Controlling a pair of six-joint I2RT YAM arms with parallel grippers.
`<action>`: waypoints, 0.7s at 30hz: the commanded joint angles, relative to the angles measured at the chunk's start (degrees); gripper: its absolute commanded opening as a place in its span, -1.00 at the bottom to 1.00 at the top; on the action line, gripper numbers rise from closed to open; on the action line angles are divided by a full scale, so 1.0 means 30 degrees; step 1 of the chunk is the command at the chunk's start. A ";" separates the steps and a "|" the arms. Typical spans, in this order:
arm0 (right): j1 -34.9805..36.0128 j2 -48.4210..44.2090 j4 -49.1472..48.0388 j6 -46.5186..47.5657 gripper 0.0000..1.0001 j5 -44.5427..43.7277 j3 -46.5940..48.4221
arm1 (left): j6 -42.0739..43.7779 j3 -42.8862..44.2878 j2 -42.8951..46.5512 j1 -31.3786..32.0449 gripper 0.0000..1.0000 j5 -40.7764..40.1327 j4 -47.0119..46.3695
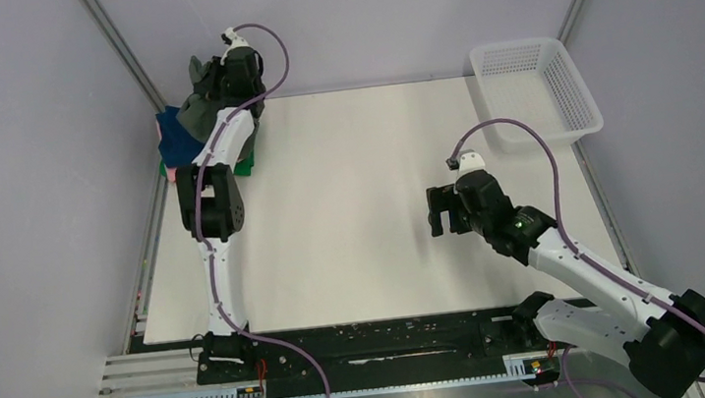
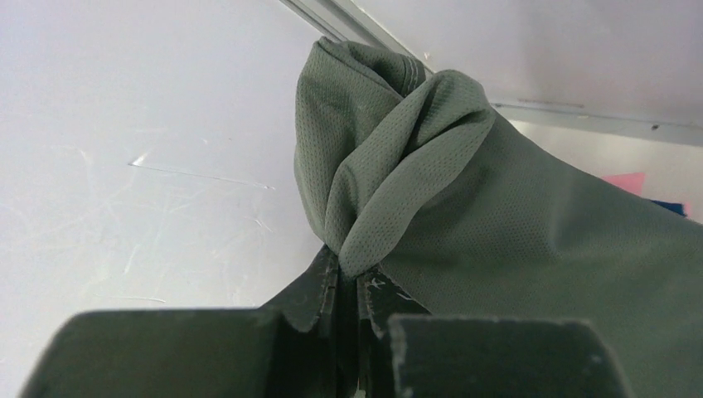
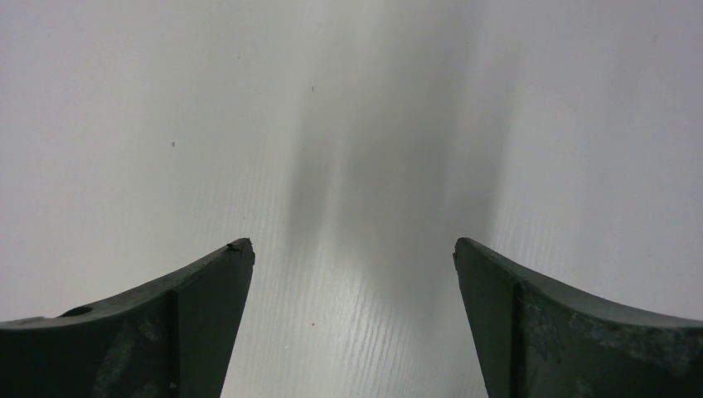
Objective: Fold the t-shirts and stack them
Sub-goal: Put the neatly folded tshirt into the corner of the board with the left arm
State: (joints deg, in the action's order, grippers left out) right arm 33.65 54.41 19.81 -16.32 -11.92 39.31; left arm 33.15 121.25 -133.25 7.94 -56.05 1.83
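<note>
My left gripper (image 1: 213, 79) is raised over the far left corner of the table, shut on a bunched fold of the dark grey-green t-shirt (image 1: 200, 101). In the left wrist view the mesh cloth (image 2: 431, 166) bulges out from the pinched fingertips of that gripper (image 2: 354, 269) and drapes off to the right. Under it lie folded shirts: a navy blue one (image 1: 169, 129) and a green one (image 1: 167, 167) show at the edges, and slivers of pink (image 2: 626, 181) and navy (image 2: 673, 207) show past the cloth. My right gripper (image 1: 439, 212) hangs open over bare table (image 3: 352, 124), with nothing between the jaws (image 3: 352, 249).
A white plastic mesh basket (image 1: 535, 91) stands at the far right corner of the table. Grey walls and a metal frame post (image 1: 120, 46) close in right behind the left gripper. The white tabletop (image 1: 357, 189) stretches between the two arms.
</note>
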 commanded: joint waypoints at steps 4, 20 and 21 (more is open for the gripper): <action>-0.0069 0.1500 0.0214 0.0653 0.99 -0.1453 0.1431 | -0.1112 0.2116 -0.1079 -0.1413 -1.00 0.0783 -0.0982; -0.0056 0.3287 0.0752 0.0126 0.99 -0.3872 0.2612 | -0.2872 0.0140 -0.1371 -0.3205 -1.00 -0.0482 -0.1615; -0.0054 0.3301 0.0749 0.0109 0.99 -0.4071 0.2601 | -0.2984 0.0105 -0.1352 -0.3286 -1.00 -0.0620 -0.1558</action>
State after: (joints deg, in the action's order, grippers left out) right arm 33.63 64.55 22.04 -15.25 -19.92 44.91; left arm 25.78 121.84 -137.97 -0.45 -54.70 1.74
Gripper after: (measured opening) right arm 0.993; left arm 0.056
